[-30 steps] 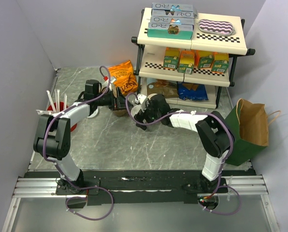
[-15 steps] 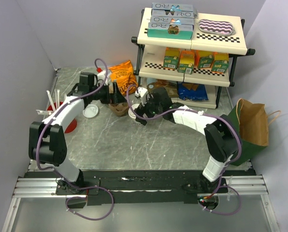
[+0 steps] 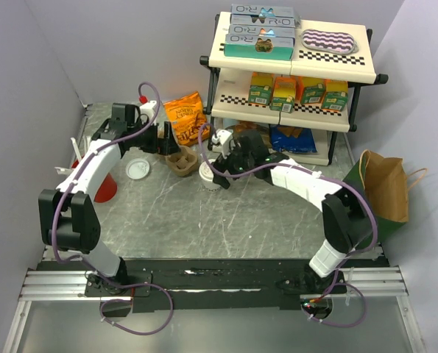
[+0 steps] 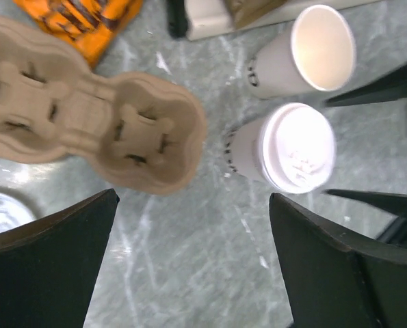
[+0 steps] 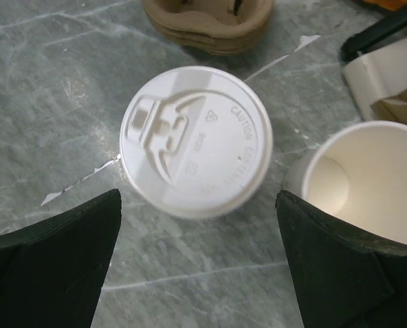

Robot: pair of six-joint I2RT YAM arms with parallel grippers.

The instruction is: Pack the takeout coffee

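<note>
The takeout coffee (image 5: 196,140), a cream paper cup with a white sip lid, stands on the table (image 3: 226,220) just right of the brown pulp carrier (image 3: 182,160). It also shows as the lidded cup (image 4: 285,150) (image 3: 209,175). My right gripper (image 5: 200,253) (image 3: 221,169) hangs open just behind it, fingers apart and touching nothing. My left gripper (image 4: 193,253) (image 3: 170,145) is open above bare table near the carrier (image 4: 87,123), holding nothing. A lidless cream cup (image 5: 367,184) (image 4: 312,51) stands beside the coffee.
A loose white lid (image 3: 137,169) lies left of the carrier. An orange snack bag (image 3: 185,118) and the shelf rack (image 3: 292,103) stand behind. A red holder with straws (image 3: 101,184) is at the left, and a brown paper bag (image 3: 384,195) at the right.
The left arm swung back and leftward, away from the carrier. The right gripper rose, and the lidded cup now stands uncovered in front of it.
</note>
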